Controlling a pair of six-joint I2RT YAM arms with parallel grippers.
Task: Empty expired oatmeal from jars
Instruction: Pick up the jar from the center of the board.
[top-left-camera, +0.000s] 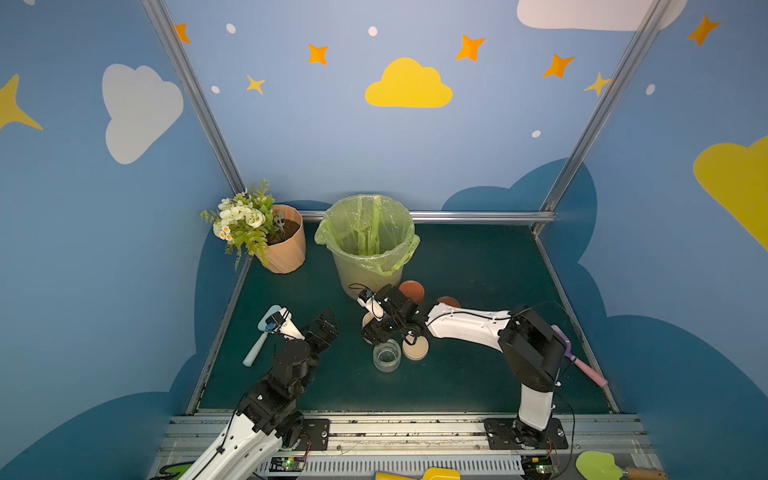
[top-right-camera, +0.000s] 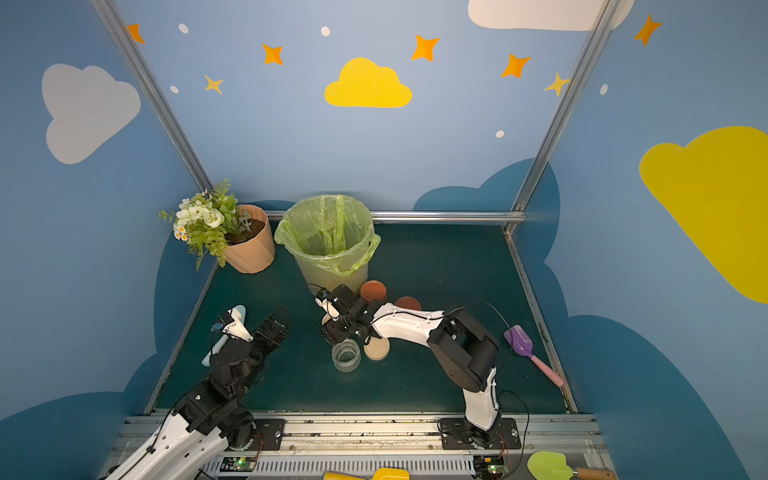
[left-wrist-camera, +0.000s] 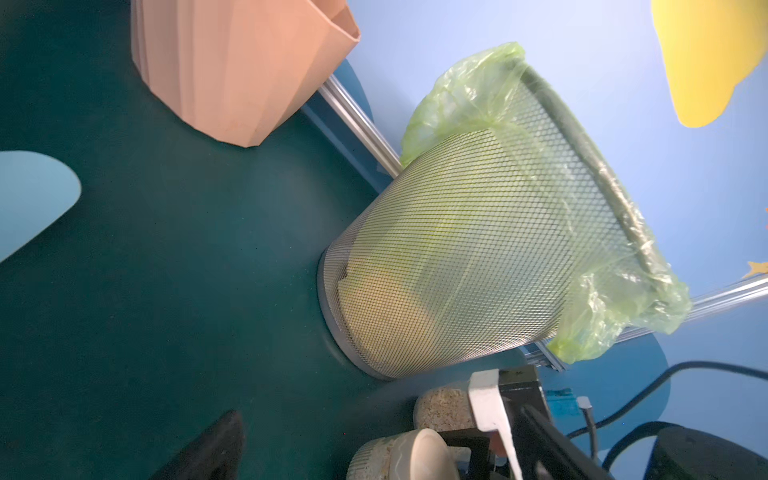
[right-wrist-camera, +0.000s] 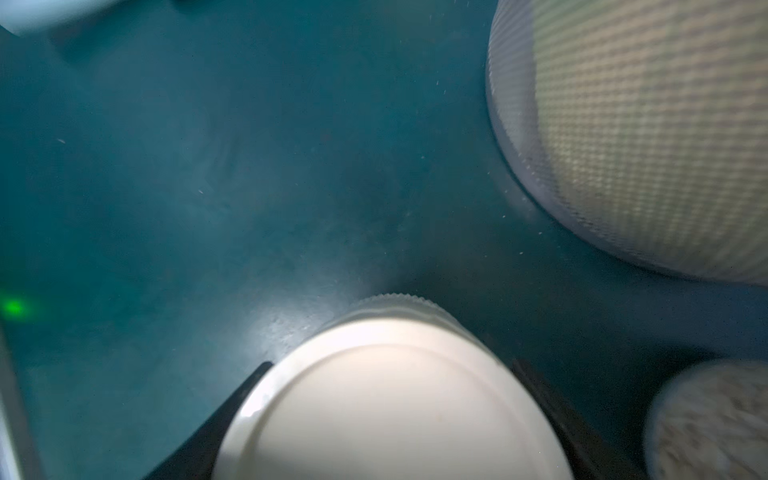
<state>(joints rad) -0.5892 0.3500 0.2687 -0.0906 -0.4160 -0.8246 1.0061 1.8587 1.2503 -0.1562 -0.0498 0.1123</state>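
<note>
My right gripper (top-left-camera: 371, 331) (right-wrist-camera: 390, 374) is down over a jar with a beige lid (right-wrist-camera: 390, 407). Its dark fingers (right-wrist-camera: 232, 411) press against both sides of the lid. In the left wrist view that jar (left-wrist-camera: 374, 457) shows pale oatmeal through its glass. An open, empty jar (top-left-camera: 386, 355) (top-right-camera: 346, 354) stands just in front, its beige lid (top-left-camera: 415, 348) lying beside it. Two jars with rust-orange lids (top-left-camera: 411, 291) (top-left-camera: 449, 301) stand behind the right arm, one showing oatmeal (left-wrist-camera: 440, 409). My left gripper (top-left-camera: 326, 325) (top-right-camera: 276, 326) hangs open and empty to the left.
A mesh bin with a green bag (top-left-camera: 368, 241) (left-wrist-camera: 457, 270) stands at the back centre, a peach flower pot (top-left-camera: 286, 249) at the back left. A light-blue scoop (top-left-camera: 259, 338) lies by the left arm. A purple scoop with a pink handle (top-right-camera: 523, 345) lies at the right edge.
</note>
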